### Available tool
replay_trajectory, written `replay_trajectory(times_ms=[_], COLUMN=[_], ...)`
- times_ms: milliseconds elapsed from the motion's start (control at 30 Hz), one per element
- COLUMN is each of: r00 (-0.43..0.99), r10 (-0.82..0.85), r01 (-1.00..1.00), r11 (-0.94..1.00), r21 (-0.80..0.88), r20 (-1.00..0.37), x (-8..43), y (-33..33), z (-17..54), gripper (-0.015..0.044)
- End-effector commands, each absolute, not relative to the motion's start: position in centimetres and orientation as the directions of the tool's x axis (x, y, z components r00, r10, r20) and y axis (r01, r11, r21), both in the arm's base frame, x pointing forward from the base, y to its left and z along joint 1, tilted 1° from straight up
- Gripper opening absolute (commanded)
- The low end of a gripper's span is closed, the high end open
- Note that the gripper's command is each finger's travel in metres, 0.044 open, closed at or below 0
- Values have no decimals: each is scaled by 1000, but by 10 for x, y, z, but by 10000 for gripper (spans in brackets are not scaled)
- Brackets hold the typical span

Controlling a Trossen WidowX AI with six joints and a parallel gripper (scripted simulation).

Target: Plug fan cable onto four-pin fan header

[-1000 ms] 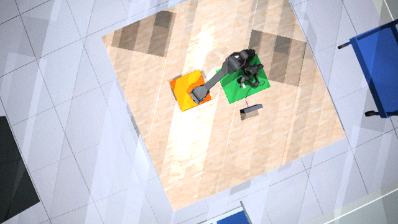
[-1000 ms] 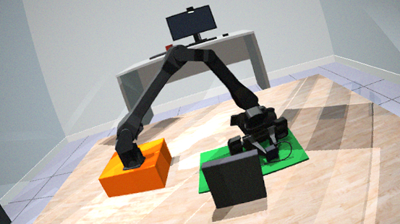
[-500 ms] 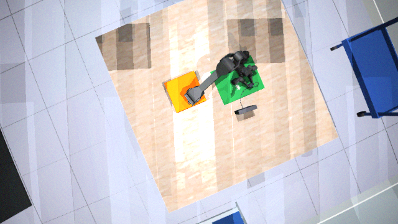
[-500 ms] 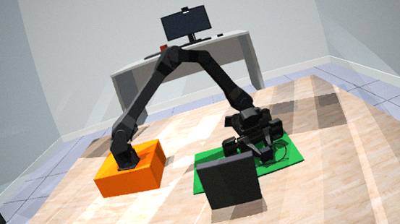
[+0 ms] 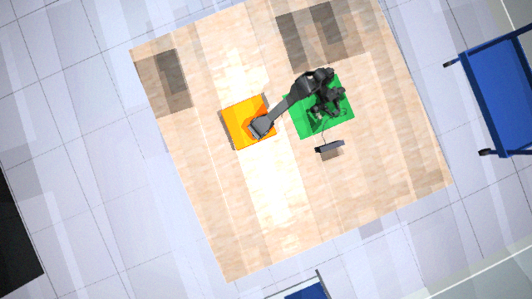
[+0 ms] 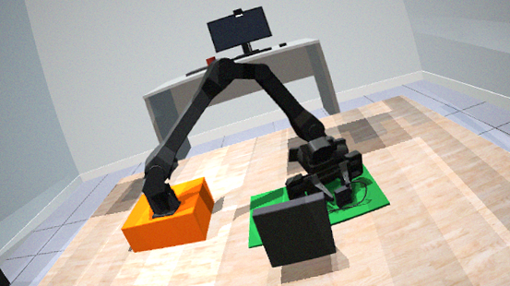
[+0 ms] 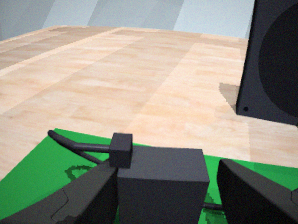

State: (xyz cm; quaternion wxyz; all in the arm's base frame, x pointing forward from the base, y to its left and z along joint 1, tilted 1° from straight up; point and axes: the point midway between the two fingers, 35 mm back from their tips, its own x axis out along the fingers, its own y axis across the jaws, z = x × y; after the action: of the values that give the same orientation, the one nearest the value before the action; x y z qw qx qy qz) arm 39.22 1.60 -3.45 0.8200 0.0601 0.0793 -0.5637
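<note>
The dark plug [image 6: 344, 196] [image 7: 162, 200] stands upright over the green board [image 5: 301, 129] [image 6: 377, 198] [image 7: 30, 185]. A small dark block with the cable [image 7: 95, 148] sits at its upper left in the wrist view. My gripper [image 5: 325, 111] [image 6: 337, 192] [image 7: 169, 168] is open around the plug. A gap shows between the plug and the right finger; the left fingertip is close beside it, and I cannot tell if they touch. The header and the plug's lower end are hidden, so its seating depth cannot be seen. The square fan [image 5: 330, 146] [image 6: 294, 232] [image 7: 275, 60] stands on edge beside the board.
The arm's base stands on an orange block [image 5: 237, 129] [image 6: 166, 236] beside the board. The cable loops over the board toward the fan. A desk with a monitor [image 6: 240, 29] stands beyond the wooden floor patch [image 5: 353, 199] [image 6: 193, 278]. A blue cart [image 5: 503, 95] stands off to the side.
</note>
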Motion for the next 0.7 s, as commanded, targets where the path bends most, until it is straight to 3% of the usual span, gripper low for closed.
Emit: replay_trajectory(times_ms=[0, 667], r00=[352, 361], r10=[-915, -908], r01=[934, 929], r11=[357, 369], r21=[9, 5], r20=[-198, -213], x=[392, 388], y=[16, 34], z=[-35, -27], gripper=[205, 205])
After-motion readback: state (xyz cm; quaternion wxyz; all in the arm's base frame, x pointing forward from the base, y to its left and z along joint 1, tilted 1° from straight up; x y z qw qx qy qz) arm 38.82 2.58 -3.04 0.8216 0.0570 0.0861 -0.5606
